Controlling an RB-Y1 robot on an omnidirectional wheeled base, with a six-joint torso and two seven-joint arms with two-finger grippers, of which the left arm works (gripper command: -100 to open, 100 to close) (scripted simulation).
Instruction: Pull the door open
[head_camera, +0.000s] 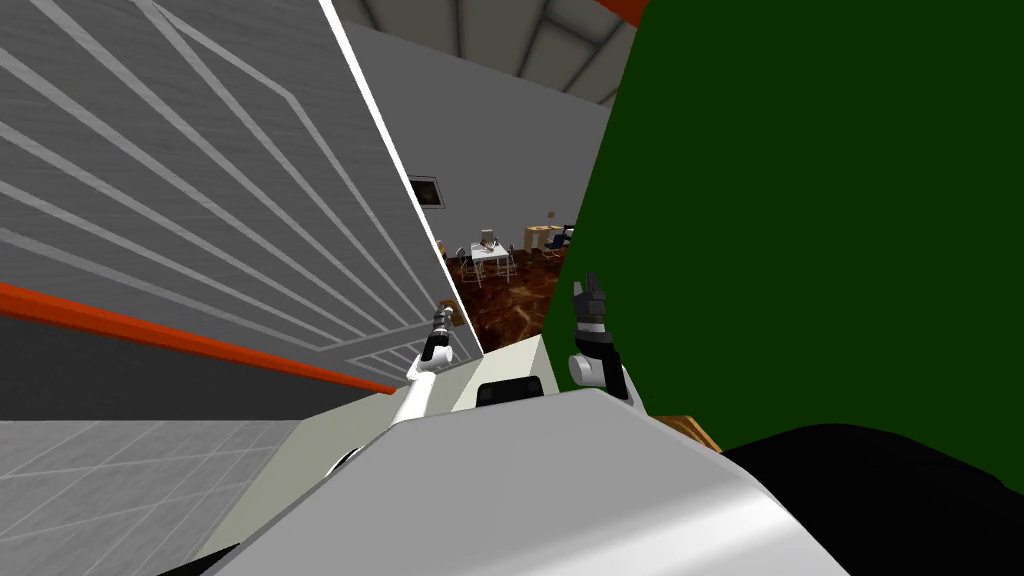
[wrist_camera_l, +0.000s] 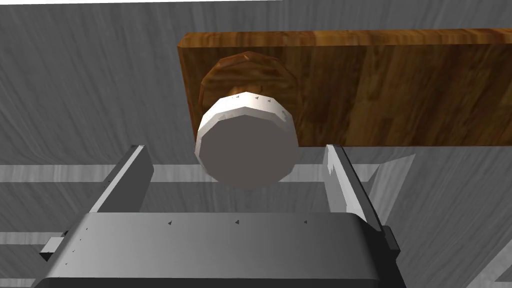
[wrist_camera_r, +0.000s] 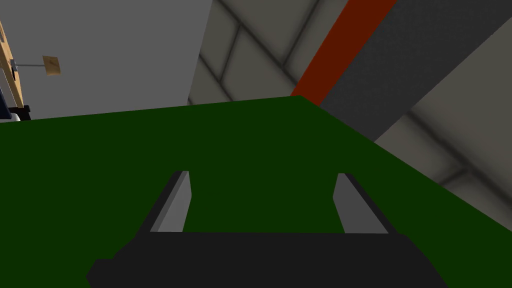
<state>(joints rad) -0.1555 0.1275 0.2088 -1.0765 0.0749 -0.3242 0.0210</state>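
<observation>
Just off knob (wrist_camera_l: 246, 144), left gripper (wrist_camera_l: 235, 148) agape.

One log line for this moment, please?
left jaws: open, flanking white knob, not touching | door: partly open | right jaws: open, near green surface

Glossy wood plate (wrist_camera_l: 400, 85), matt white knob (wrist_camera_l: 245, 150), grey door (wrist_camera_l: 90, 75) perhaps grained.

Grey panelled door (head_camera: 200, 180) ajar; white round knob (wrist_camera_l: 245, 145).
</observation>
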